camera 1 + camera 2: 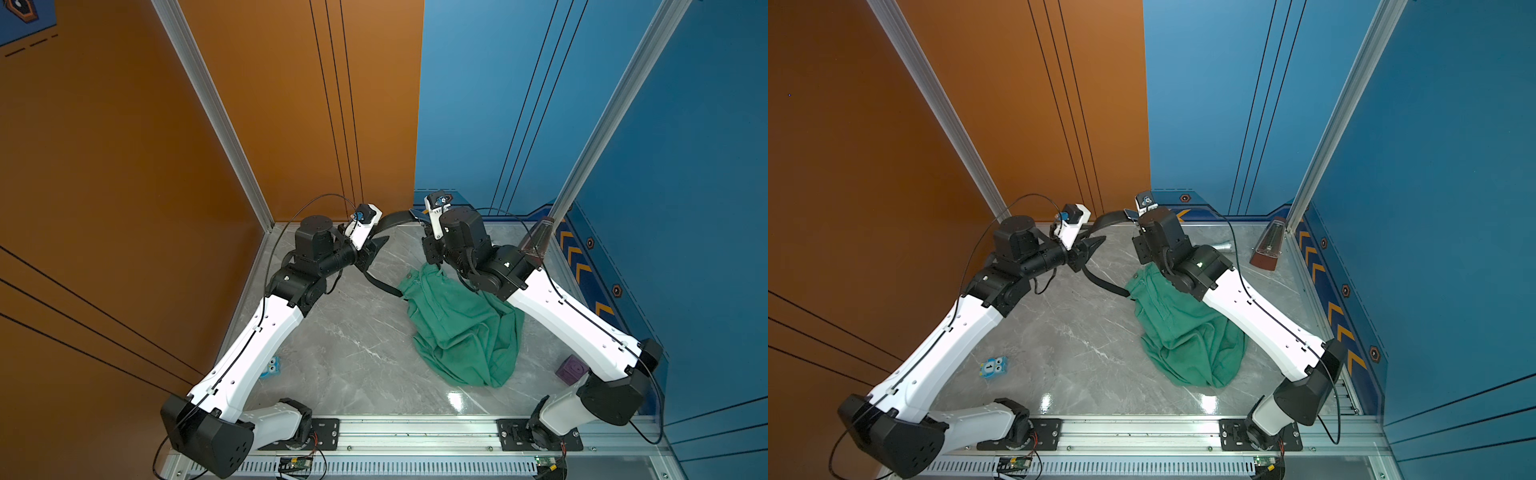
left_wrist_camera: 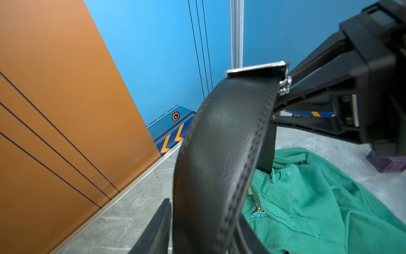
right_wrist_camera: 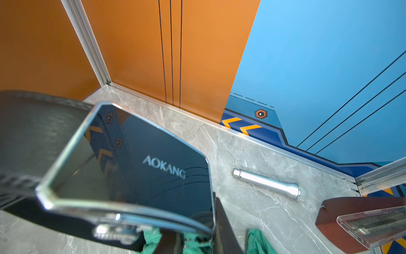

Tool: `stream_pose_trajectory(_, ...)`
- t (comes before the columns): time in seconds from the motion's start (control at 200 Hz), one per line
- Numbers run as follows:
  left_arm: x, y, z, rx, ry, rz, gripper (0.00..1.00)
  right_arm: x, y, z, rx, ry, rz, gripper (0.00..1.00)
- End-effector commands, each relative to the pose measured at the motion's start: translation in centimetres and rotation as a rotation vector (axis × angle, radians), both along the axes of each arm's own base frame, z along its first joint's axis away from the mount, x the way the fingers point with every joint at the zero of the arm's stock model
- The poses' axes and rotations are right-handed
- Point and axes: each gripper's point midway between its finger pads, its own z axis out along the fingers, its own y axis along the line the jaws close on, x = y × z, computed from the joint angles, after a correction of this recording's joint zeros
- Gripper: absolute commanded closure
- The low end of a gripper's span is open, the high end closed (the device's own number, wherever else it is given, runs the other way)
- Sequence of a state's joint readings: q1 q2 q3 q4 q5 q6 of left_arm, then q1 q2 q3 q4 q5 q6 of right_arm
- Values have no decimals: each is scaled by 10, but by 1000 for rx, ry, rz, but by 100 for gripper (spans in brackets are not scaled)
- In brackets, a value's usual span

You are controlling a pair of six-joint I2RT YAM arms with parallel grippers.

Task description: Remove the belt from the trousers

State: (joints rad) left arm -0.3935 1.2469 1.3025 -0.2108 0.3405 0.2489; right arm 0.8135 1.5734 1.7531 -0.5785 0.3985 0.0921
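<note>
The green trousers (image 1: 457, 328) (image 1: 1183, 332) lie crumpled on the marble table, zip showing in the left wrist view (image 2: 318, 198). The black belt (image 1: 395, 218) (image 1: 1108, 218) arcs in the air from its silver buckle (image 1: 417, 214) (image 3: 142, 158) to my left gripper. From there it drops to the waistband (image 1: 378, 282). My right gripper (image 1: 427, 224) (image 3: 197, 233) is shut on the belt at the buckle end (image 2: 257, 68). My left gripper (image 1: 376, 245) (image 2: 204, 209) stands open, with the strap (image 2: 219, 143) running loose between its jaws.
A purple cube (image 1: 571, 370) sits by the right arm and a blue owl toy (image 1: 993, 366) by the left arm. A silver microphone (image 3: 270, 182) and a brown metronome (image 1: 1268, 245) stand at the back right. Orange and blue walls close the table in.
</note>
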Motion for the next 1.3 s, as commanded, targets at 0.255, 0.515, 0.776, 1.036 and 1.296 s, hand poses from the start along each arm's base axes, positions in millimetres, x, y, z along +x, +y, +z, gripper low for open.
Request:
stream_pose_trajectory(0.255,0,-27,4,49,6,-55,82,-7,3,-31,48,104,6,100)
stream_pose_trajectory(0.515,0,-53,22,81,-37,-87,100,-25,5,-28,165,233,132,45)
stream_pose_trajectory(0.776,3,-74,24,129,-12,-98,100,-39,-26,17,89,159,100,41)
stream_pose_trajectory(1.036,6,-83,24,167,15,-90,100,-36,-43,34,7,97,46,60)
stream_pose_trajectory(1.296,6,-91,28,161,12,-97,100,-33,-36,27,-25,123,67,60)
